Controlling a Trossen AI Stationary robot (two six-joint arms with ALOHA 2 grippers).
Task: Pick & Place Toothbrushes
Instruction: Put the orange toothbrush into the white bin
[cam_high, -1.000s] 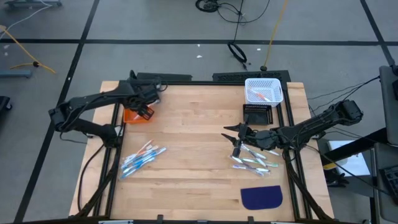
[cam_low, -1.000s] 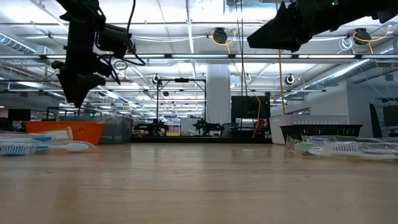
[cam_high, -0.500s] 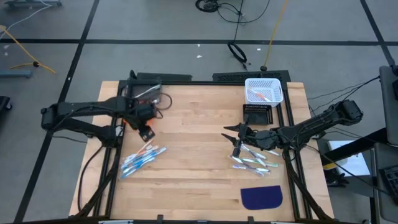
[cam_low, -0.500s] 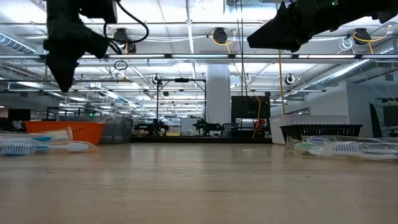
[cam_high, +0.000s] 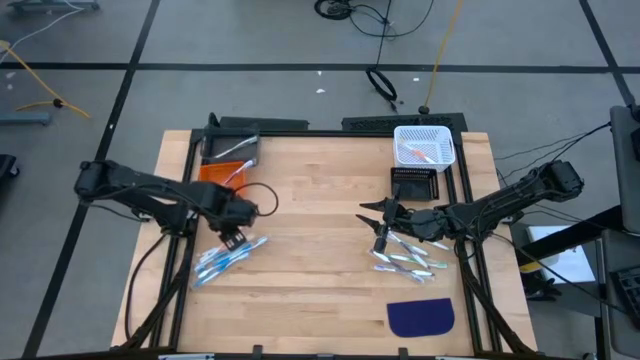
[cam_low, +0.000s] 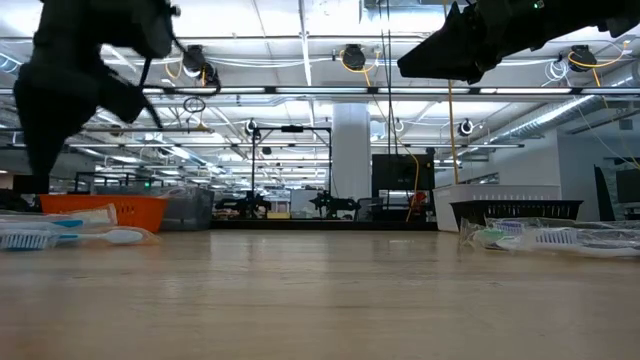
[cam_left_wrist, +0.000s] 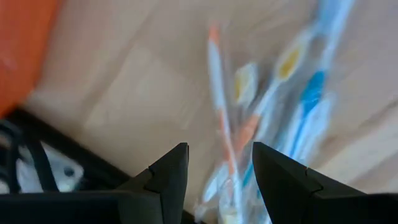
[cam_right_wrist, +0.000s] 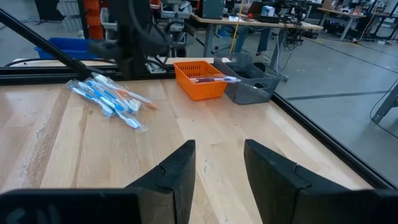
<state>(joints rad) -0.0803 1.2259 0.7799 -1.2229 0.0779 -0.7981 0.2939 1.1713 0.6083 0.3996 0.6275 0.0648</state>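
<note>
Left wrist view shows the left gripper (cam_left_wrist: 214, 171) with its two dark fingers (cam_left_wrist: 166, 177) spread apart and nothing between them, and just past their tips lies the left heap of toothbrushes (cam_left_wrist: 273, 106), wrapped in clear film, with white handles and blue, orange and yellow accents. The handles run roughly in line with the direction the fingers point, fanning a little; one orange-tipped brush (cam_left_wrist: 219, 106) lies nearly straight ahead of the gap. In the high view the left gripper (cam_high: 233, 232) hangs right at the upper end of that heap (cam_high: 228, 257), whose brushes stretch diagonally away from it toward the table's near left corner. So, as I judge it, the fingers would have to close across a handle, which may call for a turn of the wrist. Behind this arm, at the far left edge of the table, stand the orange bin (cam_high: 218, 172), with a brush already in it, and a grey bin (cam_high: 230, 149) beside it. The right gripper (cam_high: 378, 222) hovers with fingers parted and empty at the upper end of the right heap of toothbrushes (cam_high: 408, 257), which slant toward the dark blue mat (cam_high: 420, 317); the white basket (cam_high: 424, 145) and a black bin (cam_high: 413, 184) lie beyond. Each arm is nearer its own heap, well apart from the other's.
</note>
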